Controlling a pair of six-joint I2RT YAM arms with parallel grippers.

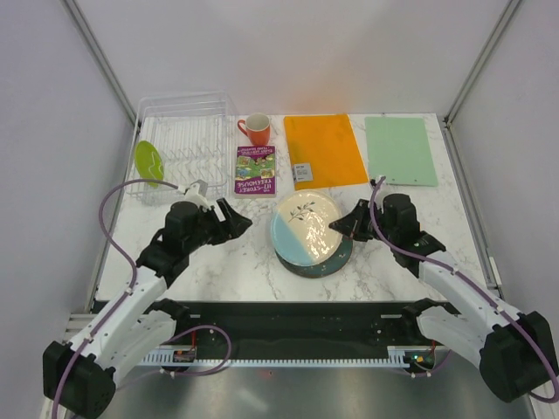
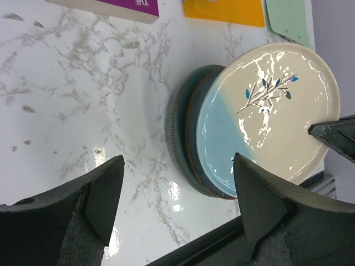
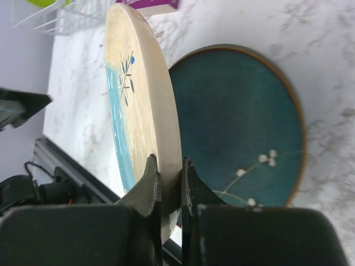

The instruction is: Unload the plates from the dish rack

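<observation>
- The cream plate (image 3: 141, 83) is over the teal plate (image 3: 238, 127), near the middle of the table (image 1: 236, 262). It looks tipped, not flat. We cannot tell if its low edge touches the teal plate.
- The right gripper (image 3: 166, 166) pinches the cream plate by a thin bit of its rim. The plate is smooth and shiny, so we think it could slip out and bang down.
- If we let go while it is tipped, it could hit the teal plate hard and chip, or slide off sideways.
- It sits a bit off the middle of the teal plate. If we set it down like that, the pile may wobble.
- A grey plate (image 2: 172, 127) lies under the teal plate, so one push could shift the whole pile.
- The left gripper (image 2: 177, 166) is wide open, holds nothing, and is just beside the pile. It could bump the pile.
- The green plate (image 1: 148, 161) stands at the left end of the rack (image 1: 188, 131), so we have one more to take out. If we pull it crooked, it could catch on the tines.
</observation>
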